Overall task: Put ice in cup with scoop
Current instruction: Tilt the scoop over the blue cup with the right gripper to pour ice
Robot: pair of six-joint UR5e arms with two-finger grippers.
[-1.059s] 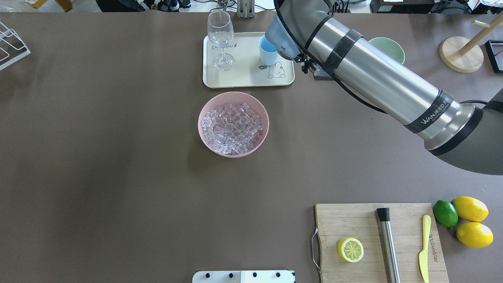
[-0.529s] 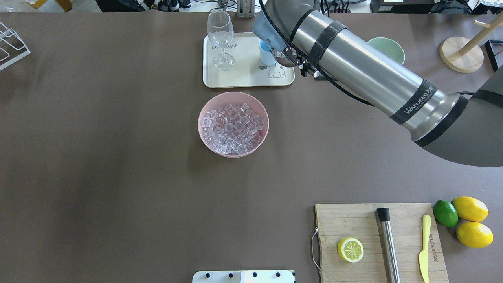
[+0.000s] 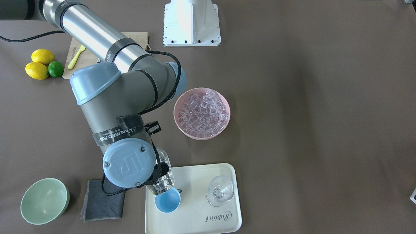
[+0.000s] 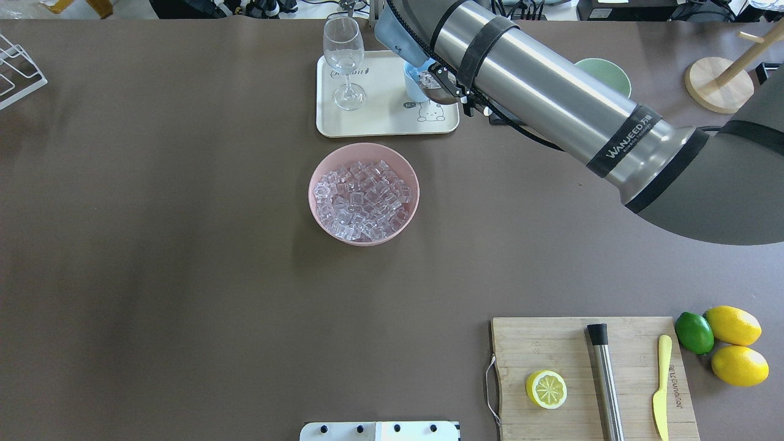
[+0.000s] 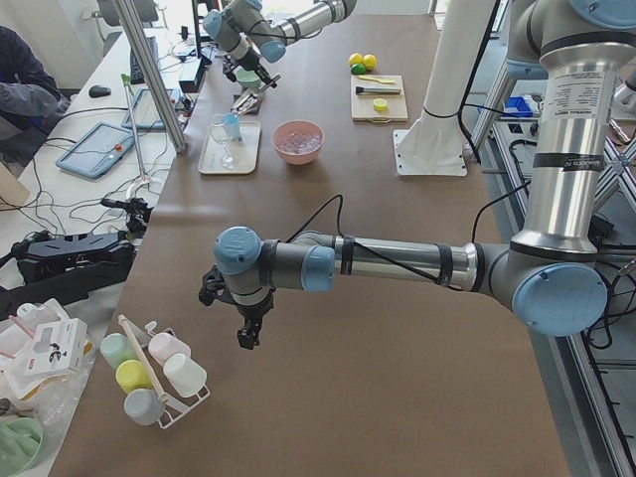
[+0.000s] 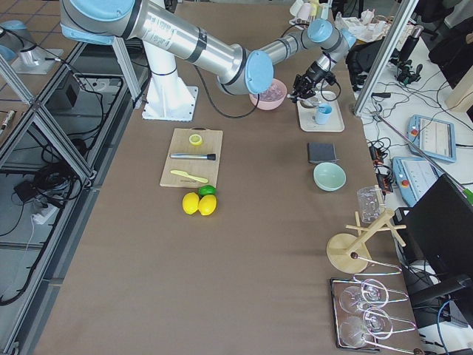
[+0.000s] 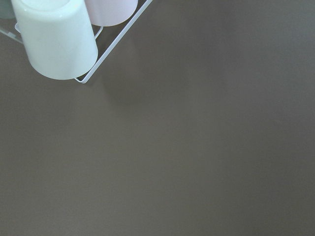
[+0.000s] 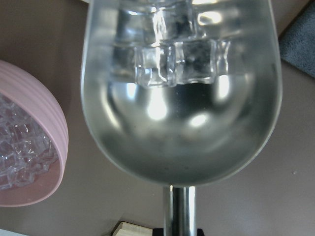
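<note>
1. We see a wine glass (image 4: 344, 55) upright on a cream tray (image 4: 380, 125).
2. A pink bowl (image 4: 311, 193) sits near that tray.
3. We find a lemon half (image 4: 546, 389), a steel rod (image 4: 605, 383) and a yellow knife (image 4: 661, 392) on the cutting board (image 4: 551, 343).

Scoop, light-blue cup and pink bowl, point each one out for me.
scoop (image 8: 182, 123), right wrist view, inside of its steel trough.
light-blue cup (image 3: 167, 202), front-facing view, its inner bottom.
pink bowl (image 4: 311, 195), overhead view, its left rim.
</note>
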